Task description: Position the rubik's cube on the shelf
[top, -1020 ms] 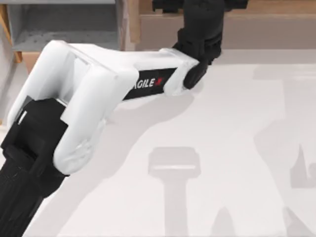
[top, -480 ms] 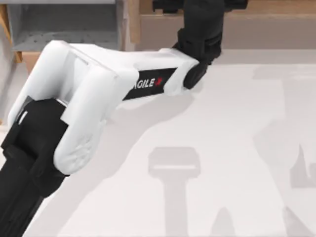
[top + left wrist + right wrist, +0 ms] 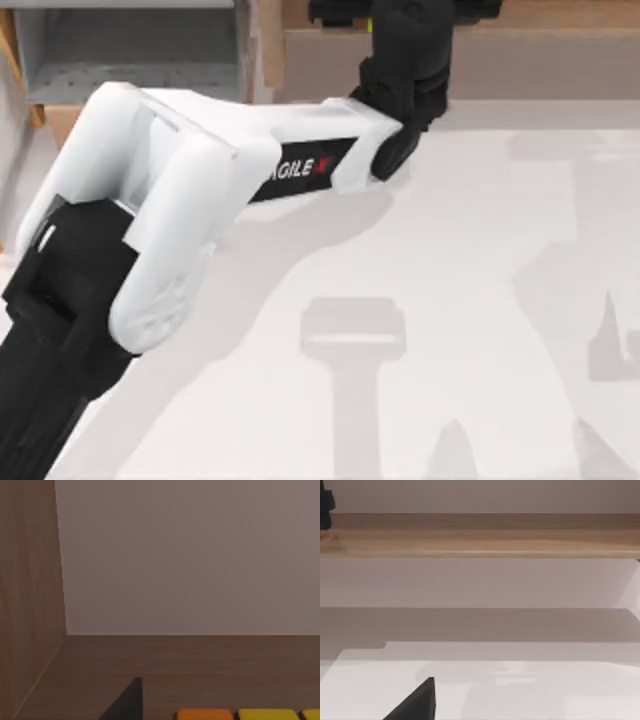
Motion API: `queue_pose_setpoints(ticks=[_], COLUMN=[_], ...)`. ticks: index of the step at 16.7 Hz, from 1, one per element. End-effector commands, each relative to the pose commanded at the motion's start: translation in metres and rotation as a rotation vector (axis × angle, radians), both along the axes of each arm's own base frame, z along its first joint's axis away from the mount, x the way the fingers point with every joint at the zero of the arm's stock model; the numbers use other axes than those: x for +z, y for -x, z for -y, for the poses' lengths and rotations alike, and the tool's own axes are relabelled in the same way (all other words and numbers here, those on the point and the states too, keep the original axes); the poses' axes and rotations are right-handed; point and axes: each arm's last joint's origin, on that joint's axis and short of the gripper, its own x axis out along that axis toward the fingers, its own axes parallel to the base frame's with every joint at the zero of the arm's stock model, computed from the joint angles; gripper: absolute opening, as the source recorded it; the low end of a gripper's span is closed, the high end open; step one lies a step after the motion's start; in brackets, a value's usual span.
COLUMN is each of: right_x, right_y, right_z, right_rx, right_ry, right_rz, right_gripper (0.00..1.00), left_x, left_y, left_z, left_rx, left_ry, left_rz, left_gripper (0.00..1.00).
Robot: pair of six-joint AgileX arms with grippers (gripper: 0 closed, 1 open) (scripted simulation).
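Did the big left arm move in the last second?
Barely. Against the shelf in the top view, the left arm sits almost where it was, its black wrist only a touch farther toward the shelf.

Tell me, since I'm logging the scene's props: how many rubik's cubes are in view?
1. The rubik's cube shows as a row of orange and yellow tiles above the shelf's board, in the left wrist view. The left arm reaches over the shelf; more could be hidden beneath it.

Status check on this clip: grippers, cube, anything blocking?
Left arm stretched to the shelf. Cube at the left wrist view's edge, over the wooden board. No obstruction seen.
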Motion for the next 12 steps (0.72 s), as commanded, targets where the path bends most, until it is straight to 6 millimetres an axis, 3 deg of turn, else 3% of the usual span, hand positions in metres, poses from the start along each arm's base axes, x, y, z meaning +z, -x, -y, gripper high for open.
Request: queue_pose_setpoints(ticks=[9, 12], right_x=[0.0, 0.0], right_y=[0.0, 0.0], right_z=[0.0, 0.0], right_rx=[0.0, 0.0], right_ry=[0.0, 0.0], right_rz=[0.0, 0.0], right_gripper=[1.0, 1.0], left_x=[0.0, 0.003], left_y=[0.001, 0.01], left_z=[0.002, 0.002], left_rx=[-0.003, -0.056], left_ry=[0.0, -0.027], left_rz=[0.0, 0.011], left_gripper=[1.0, 1.0])
